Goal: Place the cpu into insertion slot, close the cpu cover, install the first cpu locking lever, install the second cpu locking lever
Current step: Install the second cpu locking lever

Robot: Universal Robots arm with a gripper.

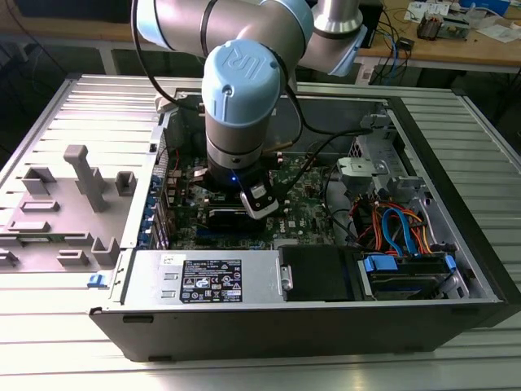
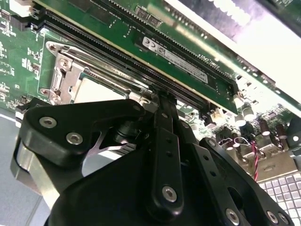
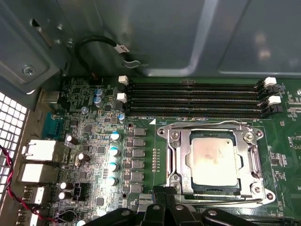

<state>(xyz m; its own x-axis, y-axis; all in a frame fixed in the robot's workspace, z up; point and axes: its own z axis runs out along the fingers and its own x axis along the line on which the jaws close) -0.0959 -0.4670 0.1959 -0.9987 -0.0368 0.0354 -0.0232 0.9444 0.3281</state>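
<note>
I see the cpu [image 3: 212,162] seated in the insertion slot [image 3: 175,162], cpu cover [image 3: 254,162] down, just beyond my claw [image 3: 162,200]; the claw is shut. Memory slots [image 3: 193,99] border the far edge.

black hand [image 2: 162,101] at the insertion slot [image 2: 89,77] rim

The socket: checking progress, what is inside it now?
The chip sits inside the socket, with the metal frame lying over its edges. The contacts beneath are covered.
</note>
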